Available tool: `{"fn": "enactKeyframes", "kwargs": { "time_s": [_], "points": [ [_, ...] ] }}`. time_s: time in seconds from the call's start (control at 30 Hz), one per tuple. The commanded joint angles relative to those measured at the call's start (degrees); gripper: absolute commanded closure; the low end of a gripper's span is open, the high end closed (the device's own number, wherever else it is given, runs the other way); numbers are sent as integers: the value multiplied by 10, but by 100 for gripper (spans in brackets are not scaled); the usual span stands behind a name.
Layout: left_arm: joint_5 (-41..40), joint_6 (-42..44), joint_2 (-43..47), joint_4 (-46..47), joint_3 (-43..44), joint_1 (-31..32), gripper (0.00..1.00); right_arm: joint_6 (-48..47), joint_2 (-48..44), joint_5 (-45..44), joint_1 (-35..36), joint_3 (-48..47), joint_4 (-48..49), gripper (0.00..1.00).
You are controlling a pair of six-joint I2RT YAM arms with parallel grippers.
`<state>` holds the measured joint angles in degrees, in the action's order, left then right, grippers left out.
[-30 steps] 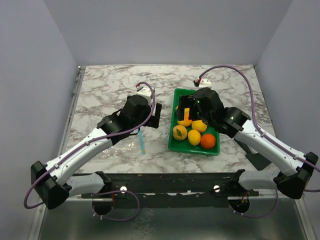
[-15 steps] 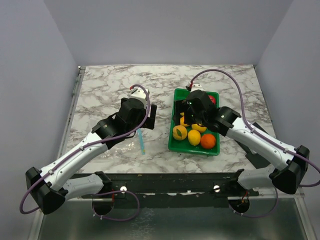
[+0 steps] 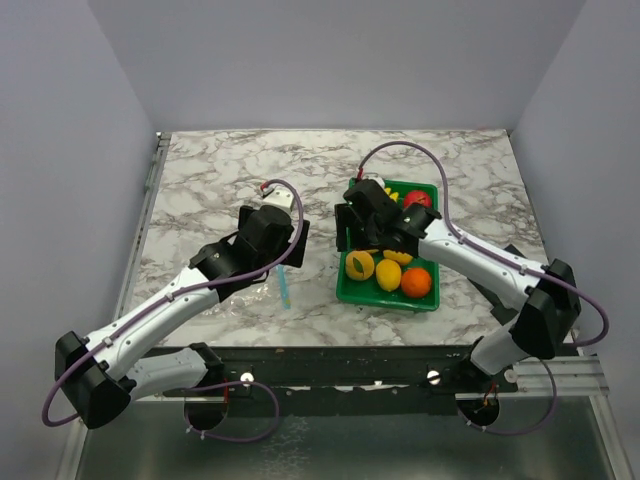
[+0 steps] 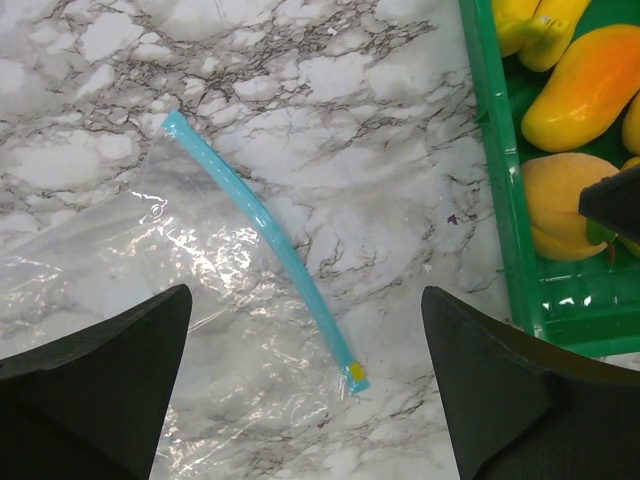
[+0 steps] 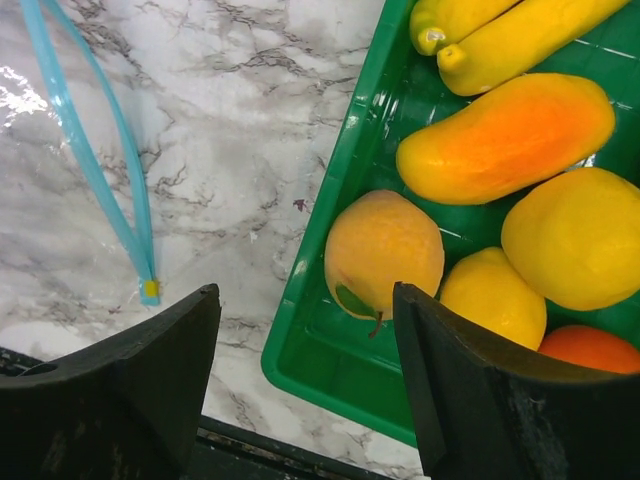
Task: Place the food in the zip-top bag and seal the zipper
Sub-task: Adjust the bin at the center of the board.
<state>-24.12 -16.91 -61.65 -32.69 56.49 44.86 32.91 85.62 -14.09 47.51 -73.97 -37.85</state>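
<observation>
The food lies in a green tray (image 3: 345, 290): a peach-coloured fruit (image 5: 383, 250), a long orange-yellow fruit (image 5: 505, 135), lemons (image 5: 575, 235), an orange (image 3: 416, 283), a red fruit (image 3: 418, 199) and bananas (image 5: 510, 30). My right gripper (image 5: 305, 295) hovers open over the tray's left rim, beside the peach-coloured fruit, holding nothing. The clear zip-top bag (image 4: 120, 290) lies flat on the marble left of the tray. Its light blue zipper (image 4: 262, 232) faces the tray. My left gripper (image 4: 305, 300) hangs wide open above the zipper's near end, apart from it.
The marble table (image 3: 230, 180) stretches behind and left of both arms. A black rail (image 3: 340, 360) runs along the near edge. The tray's left rim (image 4: 495, 150) stands close to the bag's mouth. Grey walls enclose the table on three sides.
My right gripper has moved left across the tray to its left rim, and its jaws have narrowed somewhat. The left arm has shifted slightly left, still open over the bag.
</observation>
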Motion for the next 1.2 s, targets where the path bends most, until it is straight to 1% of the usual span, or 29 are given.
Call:
{"fn": "enactKeyframes", "kwargs": {
  "time_s": [0.0,0.27,0.6,0.87,1.17],
  "points": [
    [-14,-1,1,-1,-17,-1,1,34,66,-32,-1,-43,-30,26],
    [-6,4,5,12,-44,0,1,48,146,-80,0,-80,-39,33],
    [8,18,48,58,-98,-1,1,56,217,-109,-1,-136,-40,41],
    [-15,18,78,68,-107,0,1,61,250,-131,-6,-159,-49,45],
    [-21,20,88,75,-111,0,1,80,268,-115,-24,-141,-34,51]
  ]
}}
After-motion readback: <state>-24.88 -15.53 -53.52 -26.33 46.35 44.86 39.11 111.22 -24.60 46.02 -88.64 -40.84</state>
